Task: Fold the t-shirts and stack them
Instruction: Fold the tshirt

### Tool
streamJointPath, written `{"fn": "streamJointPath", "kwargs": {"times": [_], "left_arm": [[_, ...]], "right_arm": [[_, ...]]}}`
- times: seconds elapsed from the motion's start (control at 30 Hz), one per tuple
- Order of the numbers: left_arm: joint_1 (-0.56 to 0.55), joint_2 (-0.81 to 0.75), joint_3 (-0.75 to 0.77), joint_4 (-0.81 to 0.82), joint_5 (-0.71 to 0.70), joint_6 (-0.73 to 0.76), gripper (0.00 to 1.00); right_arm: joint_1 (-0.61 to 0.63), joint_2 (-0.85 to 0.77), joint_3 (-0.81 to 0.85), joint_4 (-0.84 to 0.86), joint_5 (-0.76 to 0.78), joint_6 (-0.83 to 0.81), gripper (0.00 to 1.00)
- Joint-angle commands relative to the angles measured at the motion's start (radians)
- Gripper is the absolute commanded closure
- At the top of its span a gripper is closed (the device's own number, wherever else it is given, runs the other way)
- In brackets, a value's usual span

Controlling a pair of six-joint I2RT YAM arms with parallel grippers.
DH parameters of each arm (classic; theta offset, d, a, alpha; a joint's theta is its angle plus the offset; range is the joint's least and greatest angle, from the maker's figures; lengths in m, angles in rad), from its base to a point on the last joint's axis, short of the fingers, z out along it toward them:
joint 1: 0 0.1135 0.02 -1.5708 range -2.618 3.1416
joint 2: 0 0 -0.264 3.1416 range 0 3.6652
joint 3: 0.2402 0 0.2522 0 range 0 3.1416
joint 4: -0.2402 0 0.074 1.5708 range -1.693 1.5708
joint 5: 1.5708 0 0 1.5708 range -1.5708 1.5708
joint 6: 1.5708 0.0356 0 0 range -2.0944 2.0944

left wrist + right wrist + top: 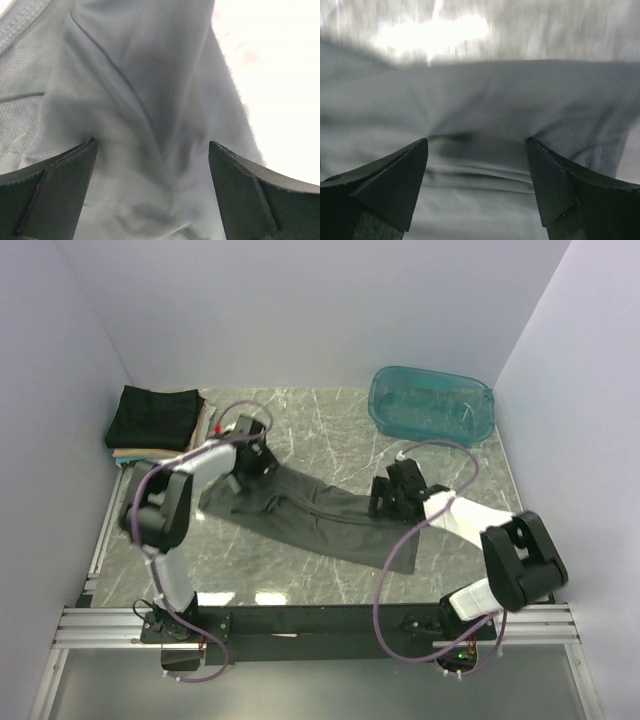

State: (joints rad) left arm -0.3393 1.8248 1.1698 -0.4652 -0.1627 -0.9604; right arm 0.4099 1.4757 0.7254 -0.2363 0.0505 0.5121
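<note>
Top external view, far left: a stack of folded cloth t-shirts, black on top with tan and cream edges beneath, likely the finished pile. Next, the left gripper hangs with fingers spread over one end of the plain charcoal-grey t-shirt, which lies long and rumpled across the marbled table, while the right gripper is spread likewise at its other end, probably to straighten it for folding. Far right, the translucent teal plastic tub shows nothing inside.
</note>
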Motion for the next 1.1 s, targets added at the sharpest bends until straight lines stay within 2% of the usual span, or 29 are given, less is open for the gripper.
{"fn": "streamJointPath", "kwargs": {"times": [0.0, 0.07, 0.13, 0.17, 0.27, 0.3, 0.37, 0.57, 0.7, 0.83, 0.9, 1.07], "left_arm": [[-0.004, 0.261, 0.213, 0.01, 0.058, 0.052, 0.01], [-0.027, 0.338, 0.413, -0.055, 0.043, 0.057, 0.01], [-0.041, 0.45, 0.543, -0.088, 0.052, 0.063, 0.0], [-0.046, 0.488, 0.67, -0.114, 0.07, 0.069, 0.01], [-0.049, 0.64, 0.889, -0.131, 0.158, 0.066, 0.01], [-0.049, 0.698, 0.931, -0.127, 0.229, 0.065, 0.01], [-0.053, 0.738, 1.005, -0.081, 0.282, 0.04, 0.01], [-0.083, 0.777, 1.01, 0.045, 0.269, -0.041, 0.01], [-0.081, 0.833, 1.077, 0.053, 0.256, -0.074, 0.01], [-0.084, 0.823, 1.024, 0.254, 0.339, -0.057, 0.01], [-0.092, 0.823, 1.03, 0.287, 0.377, -0.037, 0.0], [-0.125, 0.768, 1.074, 0.283, 0.368, 0.08, 0.0]], "right_arm": [[0.029, -0.106, -0.108, -0.084, -0.102, 0.025, 0.12], [0.108, -0.17, -0.136, -0.09, -0.138, 0.037, 0.11], [0.179, -0.198, -0.174, -0.084, -0.182, 0.071, 0.1], [0.232, -0.218, -0.19, -0.074, -0.246, 0.091, 0.1], [0.349, -0.244, -0.251, -0.009, -0.326, 0.158, 0.09], [0.378, -0.247, -0.257, 0.008, -0.343, 0.17, 0.09], [0.455, -0.241, -0.253, 0.009, -0.344, 0.172, 0.08], [0.55, -0.212, -0.198, 0.038, -0.342, 0.177, 0.07], [0.605, -0.201, -0.17, 0.041, -0.322, 0.198, 0.07], [0.647, -0.181, -0.161, 0.089, -0.311, 0.218, 0.06], [0.653, -0.172, -0.146, 0.097, -0.29, 0.224, 0.06], [0.656, -0.201, -0.078, 0.049, -0.166, 0.201, 0.06]]}}
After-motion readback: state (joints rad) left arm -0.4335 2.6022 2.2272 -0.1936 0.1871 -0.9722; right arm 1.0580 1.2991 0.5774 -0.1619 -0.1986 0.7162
